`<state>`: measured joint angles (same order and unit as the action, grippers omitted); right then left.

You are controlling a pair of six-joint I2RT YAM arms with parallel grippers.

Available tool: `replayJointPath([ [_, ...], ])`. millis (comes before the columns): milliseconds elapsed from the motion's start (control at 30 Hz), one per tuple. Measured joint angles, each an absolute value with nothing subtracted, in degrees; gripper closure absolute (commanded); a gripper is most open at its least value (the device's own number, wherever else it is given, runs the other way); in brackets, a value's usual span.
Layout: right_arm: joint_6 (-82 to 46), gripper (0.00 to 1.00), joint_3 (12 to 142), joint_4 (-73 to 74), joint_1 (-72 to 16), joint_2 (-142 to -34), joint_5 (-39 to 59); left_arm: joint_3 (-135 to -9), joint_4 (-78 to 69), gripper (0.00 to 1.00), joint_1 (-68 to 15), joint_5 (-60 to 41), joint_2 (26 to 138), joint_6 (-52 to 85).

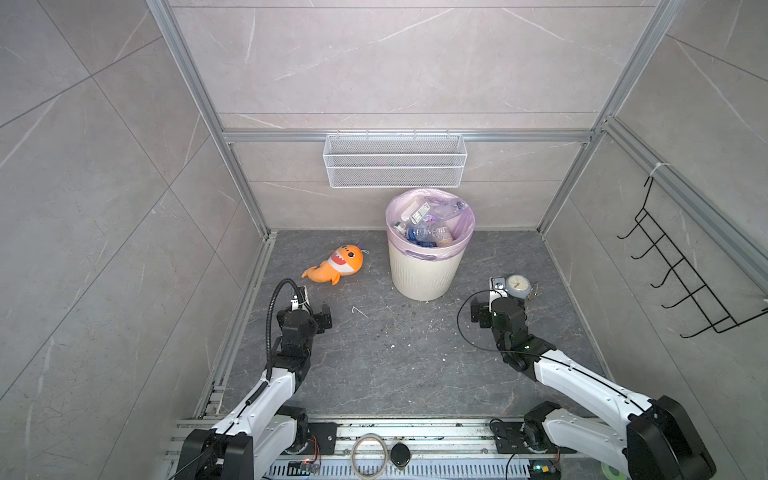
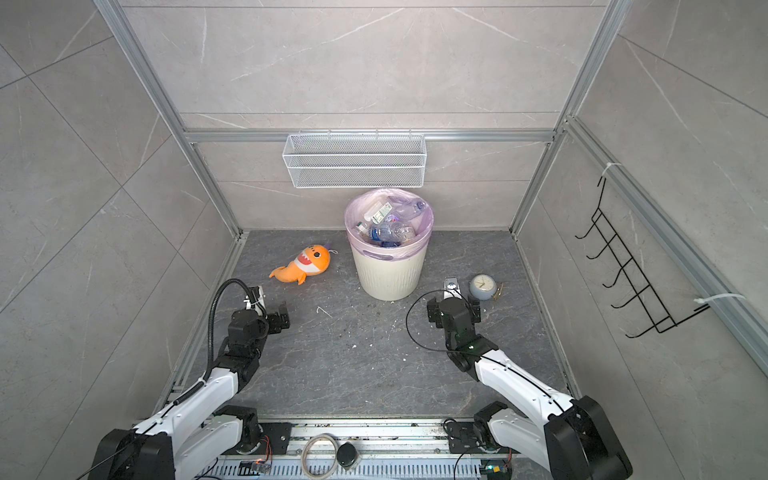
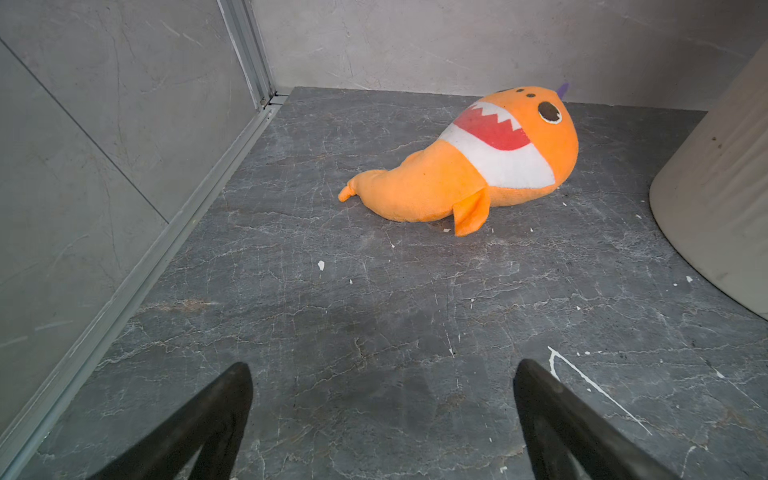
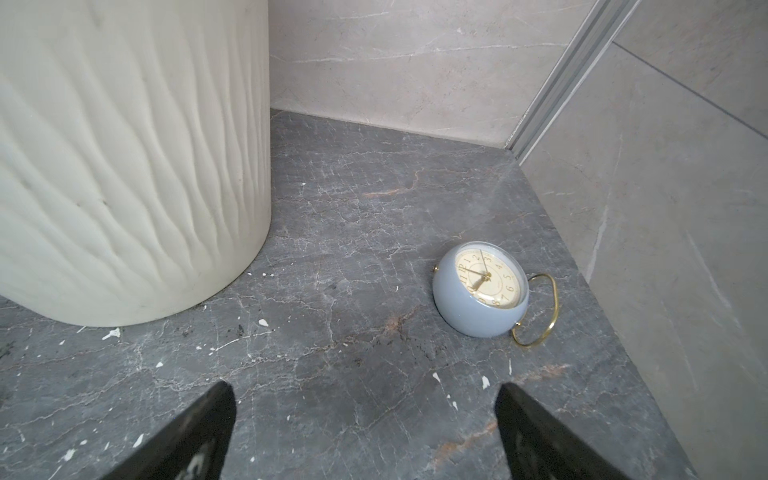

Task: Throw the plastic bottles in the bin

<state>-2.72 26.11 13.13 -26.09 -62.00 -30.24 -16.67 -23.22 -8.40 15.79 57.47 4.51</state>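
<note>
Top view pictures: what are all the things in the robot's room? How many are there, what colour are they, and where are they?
bin: one, cream-white, upright at the back of the floor.
bag: one, pale pink, lining the bin.
plastic bottles: several, too piled up to count, mostly clear with some blue labels, all inside the bin.
shark plush: one, orange, lying on the floor left of the bin.
clock: one, grey-blue with a gold ring, on the floor right of the bin.
wire basket: one, white, hung above the bin.
hook rack: one, black, hung at the far right.
left gripper: one, black, open and empty, near the plush.
right gripper: one, black, open and empty, near the clock.
</note>
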Motion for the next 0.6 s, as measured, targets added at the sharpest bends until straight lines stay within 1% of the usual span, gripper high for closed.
replayJointPath([
  [233,-1.21,0.0,23.0,20.12,-25.93,-61.08,-29.06,-15.42,-31.97,0.0,-4.49,10.24,68.25,3.81],
  [333,-0.23,0.0,21.28,22.31,-25.76,-60.42,-28.71,-16.16,-32.6,0.0,-3.55,7.88,71.22,3.79],
  [600,1.41,0.0,17.96,30.09,-23.77,-61.69,-27.22,-18.79,-33.06,0.0,-3.31,3.7,73.01,2.94],
])
